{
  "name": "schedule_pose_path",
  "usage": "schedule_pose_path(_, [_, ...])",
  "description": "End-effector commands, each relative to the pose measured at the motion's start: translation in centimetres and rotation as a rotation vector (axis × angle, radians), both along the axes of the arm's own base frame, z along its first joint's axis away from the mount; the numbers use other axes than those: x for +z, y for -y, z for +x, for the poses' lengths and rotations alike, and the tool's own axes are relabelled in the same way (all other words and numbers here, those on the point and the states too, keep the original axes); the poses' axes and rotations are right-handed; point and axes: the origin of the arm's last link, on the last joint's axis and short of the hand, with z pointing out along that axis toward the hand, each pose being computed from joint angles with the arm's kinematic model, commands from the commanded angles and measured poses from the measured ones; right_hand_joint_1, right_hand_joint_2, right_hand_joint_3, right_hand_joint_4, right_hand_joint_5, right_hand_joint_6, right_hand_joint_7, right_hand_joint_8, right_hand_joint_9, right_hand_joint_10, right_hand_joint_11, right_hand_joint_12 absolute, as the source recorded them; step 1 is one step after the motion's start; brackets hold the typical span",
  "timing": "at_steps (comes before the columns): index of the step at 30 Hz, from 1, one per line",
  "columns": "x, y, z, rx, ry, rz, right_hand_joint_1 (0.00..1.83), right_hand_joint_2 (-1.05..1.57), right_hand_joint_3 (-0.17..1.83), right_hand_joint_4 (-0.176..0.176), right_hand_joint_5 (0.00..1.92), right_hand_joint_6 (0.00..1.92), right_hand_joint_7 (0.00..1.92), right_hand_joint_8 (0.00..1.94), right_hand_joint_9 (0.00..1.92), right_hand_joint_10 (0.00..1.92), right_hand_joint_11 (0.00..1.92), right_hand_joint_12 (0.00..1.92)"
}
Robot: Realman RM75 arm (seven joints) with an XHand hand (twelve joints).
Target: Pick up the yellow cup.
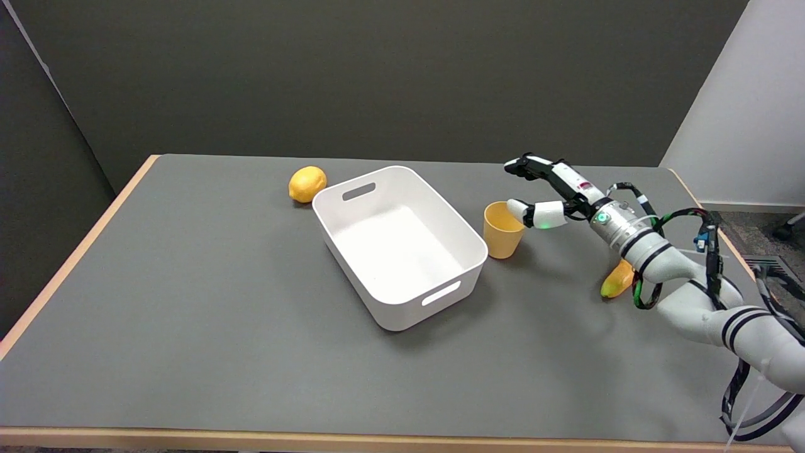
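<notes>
A yellow cup [502, 230] stands upright on the grey table, just right of a white bin. My right hand [553, 192] hovers at the cup's right side, fingers spread apart. Its thumb [538, 214] reaches to the cup's right rim; whether it touches I cannot tell. The other fingers [528, 167] stretch out above and behind the cup, away from it. Nothing is held in the hand.
A white rectangular bin [465, 248] sits mid-table, close to the cup's left. A lemon [307, 184] lies behind the bin's far-left corner. A yellow-orange fruit [618, 280] lies partly hidden under my right forearm. The table's right edge [729, 242] is near the arm.
</notes>
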Motion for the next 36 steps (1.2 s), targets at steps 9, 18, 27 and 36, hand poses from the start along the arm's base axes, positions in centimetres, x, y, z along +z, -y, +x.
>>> schedule_pose_path(9, [-1.7,0.7,2.9,-0.048,-0.235,0.056,0.81,0.64,0.92,-0.167,0.32,0.66,0.34,0.44,0.16,0.75,0.0,1.11])
schedule_pose_path(18, [-2.4,1.2,2.6,-0.092,-0.319,0.071,0.82,0.63,0.94,-0.162,0.35,0.73,0.34,0.47,0.18,0.76,0.0,1.15])
schedule_pose_path(27, [-3.0,2.1,2.2,-0.136,-0.363,0.077,0.83,0.63,0.94,-0.158,0.36,0.74,0.35,0.48,0.18,0.76,0.0,1.15])
schedule_pose_path(36, [-3.9,3.0,2.2,-0.143,-0.378,0.088,0.82,0.64,0.93,-0.15,0.39,0.82,0.36,0.48,0.19,0.76,0.01,1.15])
